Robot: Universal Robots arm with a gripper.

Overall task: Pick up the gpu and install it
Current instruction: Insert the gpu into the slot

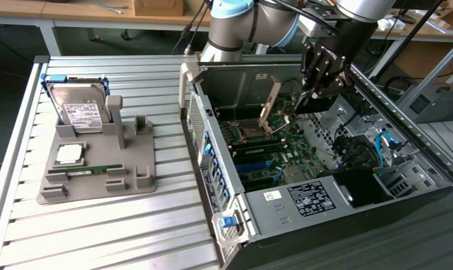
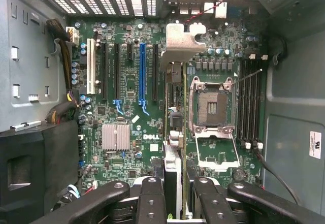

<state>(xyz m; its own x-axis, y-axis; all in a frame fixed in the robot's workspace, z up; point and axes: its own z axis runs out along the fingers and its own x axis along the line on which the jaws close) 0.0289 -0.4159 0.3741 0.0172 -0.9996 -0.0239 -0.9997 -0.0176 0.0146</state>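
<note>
Inside an open computer case (image 1: 228, 90) lying on its side on a slatted metal surface (image 1: 98, 230), the robot arm's tool (image 1: 322, 84) hangs over the far part of the case, toward the exterior view's right. In the wrist view the tool (image 2: 177, 203) is closed on the gpu (image 2: 174, 132), with a dark finger pressed on each side of the card. The card is seen edge-on, standing over the green motherboard (image 2: 122, 163). It lies between the row of long expansion slots, one of them blue (image 2: 142, 71), and the open processor socket (image 2: 210, 107). Its pale metal end bracket (image 2: 180, 41) points toward the vented wall of the case. It is not possible to tell whether the card's lower edge touches a slot.

On the surface toward the exterior view's left, well apart from the case, sits a grey holder (image 1: 98, 188). A silver hard drive (image 1: 80, 107) with a white label stands propped at its far end. A square processor chip (image 1: 68, 153) lies flat nearer the middle, and a narrow green memory stick (image 1: 95, 169) lies just beside it.
</note>
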